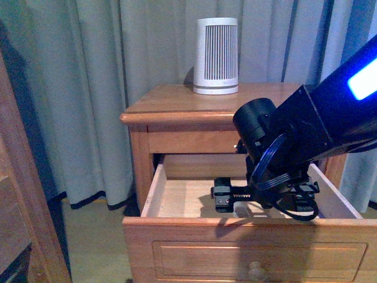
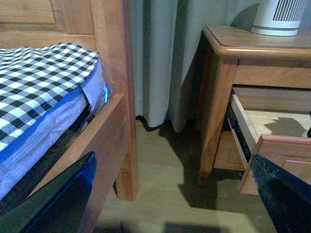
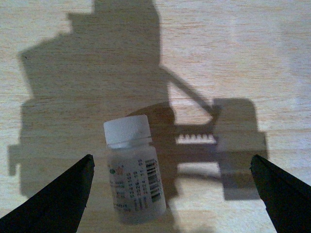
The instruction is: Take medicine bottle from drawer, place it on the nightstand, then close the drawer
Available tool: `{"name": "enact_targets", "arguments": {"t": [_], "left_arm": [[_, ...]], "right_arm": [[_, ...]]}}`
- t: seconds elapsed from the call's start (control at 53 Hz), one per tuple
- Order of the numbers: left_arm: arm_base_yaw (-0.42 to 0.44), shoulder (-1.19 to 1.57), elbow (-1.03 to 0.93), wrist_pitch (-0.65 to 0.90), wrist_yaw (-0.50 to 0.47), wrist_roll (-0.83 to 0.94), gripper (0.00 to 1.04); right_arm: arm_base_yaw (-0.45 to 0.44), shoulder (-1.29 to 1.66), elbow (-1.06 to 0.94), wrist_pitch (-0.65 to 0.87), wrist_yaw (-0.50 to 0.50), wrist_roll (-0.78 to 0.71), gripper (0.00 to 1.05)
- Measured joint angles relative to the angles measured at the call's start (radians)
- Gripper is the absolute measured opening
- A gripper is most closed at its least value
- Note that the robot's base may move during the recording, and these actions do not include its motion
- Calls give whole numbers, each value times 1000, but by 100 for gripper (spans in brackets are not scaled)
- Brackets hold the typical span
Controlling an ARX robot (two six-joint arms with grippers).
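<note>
The right gripper [image 3: 172, 162] hangs low inside the open drawer [image 1: 154, 191], its fingers [image 3: 73, 194] spread wide and holding nothing. The medicine bottle [image 3: 133, 170], white with a ribbed cap and a printed label, sits on the drawer's pale floor between them, nearer one finger than the other and touching neither. The drawer is pulled well out of the nightstand [image 1: 141, 159]. A striped white device [image 1: 216, 56] stands at the back of the tabletop [image 1: 171, 101], before a grey curtain [image 1: 88, 88]. The left gripper [image 2: 172, 160], also wide open and empty, hovers well above the floor, facing the gap between the bed frame [image 2: 114, 97] and the nightstand.
</note>
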Motion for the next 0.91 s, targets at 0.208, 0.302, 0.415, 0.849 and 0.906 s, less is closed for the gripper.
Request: {"name": "enact_targets", "arguments": {"t": [0.208, 0.302, 0.415, 0.849, 0.906], "left_arm": [[0, 0, 0, 0, 0, 0, 98], [0, 0, 0, 0, 0, 0, 98], [0, 0, 0, 0, 0, 0, 98], [0, 0, 0, 0, 0, 0, 98], [0, 0, 0, 0, 0, 0, 98]], "right_arm": [[11, 74, 67, -8, 0, 7, 98], [14, 97, 77, 4, 0, 7, 98], [15, 106, 85, 10, -2, 17, 93], [27, 74, 54, 27, 29, 20, 31], [30, 46, 33, 37, 47, 18, 31]]}}
